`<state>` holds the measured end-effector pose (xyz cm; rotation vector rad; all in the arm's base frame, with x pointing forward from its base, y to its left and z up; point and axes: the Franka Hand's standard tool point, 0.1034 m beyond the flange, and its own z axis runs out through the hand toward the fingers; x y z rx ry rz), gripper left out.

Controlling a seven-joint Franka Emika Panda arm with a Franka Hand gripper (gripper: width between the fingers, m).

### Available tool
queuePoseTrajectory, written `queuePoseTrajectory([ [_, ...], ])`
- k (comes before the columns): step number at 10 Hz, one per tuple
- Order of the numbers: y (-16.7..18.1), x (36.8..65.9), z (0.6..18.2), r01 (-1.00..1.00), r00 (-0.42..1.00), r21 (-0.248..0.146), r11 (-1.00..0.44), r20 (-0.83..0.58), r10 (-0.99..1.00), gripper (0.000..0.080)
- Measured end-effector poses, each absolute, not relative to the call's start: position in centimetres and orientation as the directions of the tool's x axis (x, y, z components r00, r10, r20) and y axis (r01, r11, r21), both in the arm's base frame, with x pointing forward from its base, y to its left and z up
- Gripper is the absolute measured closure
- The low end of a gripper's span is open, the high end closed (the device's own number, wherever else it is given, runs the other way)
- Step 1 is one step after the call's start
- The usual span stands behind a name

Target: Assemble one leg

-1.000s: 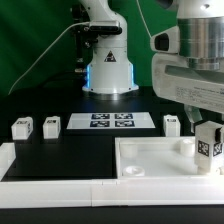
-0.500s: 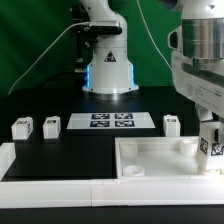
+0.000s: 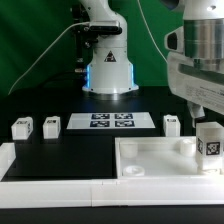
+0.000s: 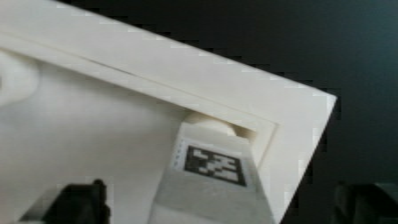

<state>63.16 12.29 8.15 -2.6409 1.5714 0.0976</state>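
The leg (image 3: 208,142) stands upright at the corner of the square top (image 3: 150,162) on the exterior view's right, tag towards that camera. In the wrist view its lower end meets the corner socket (image 4: 228,126); how deep it is seated cannot be told.

The pincer (image 4: 222,205) hangs over the leg with its jaws apart. Both fingertips (image 4: 77,200) show clear of the leg's sides, so nothing is gripped.

Judged step: fastening this leg into the socket, begun but not proven finished.

To do it well:
- Centre the jaws on the leg before you close, so neither finger touches first and pushes it sideways.
- Keep the wrist in line with the leg's axis. An off-axis turn would likely tip or bind it.
- Check that the leg stays square to the top.

One spare leg (image 3: 171,124) lies on the bench (image 3: 60,150) just behind the square top, near the work. Keep the arm clear of it. The marker board (image 3: 110,121) lies well apart.
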Motion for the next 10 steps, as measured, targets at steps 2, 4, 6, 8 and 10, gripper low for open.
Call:
queuePoseTrajectory([
  [2, 12.20, 63.15, 8.14, -0.755, 0.655, -0.042, -0.654, -0.081, -0.751, 0.0151],
  [4, 12.16, 63.16, 8.14, -0.568, 0.823, -0.061, -0.821, -0.068, -0.564, 0.0150],
  [6, 12.11, 63.22, 8.17, -0.368, 0.930, -0.067, -0.928, -0.047, -0.365, 0.0150],
  [8, 12.10, 63.25, 8.20, -0.170, 0.985, -0.069, -0.983, -0.030, -0.168, 0.0150],
  [10, 11.91, 63.28, 8.19, 0.049, 0.999, -0.065, -0.997, -0.014, 0.050, 0.0150],
])
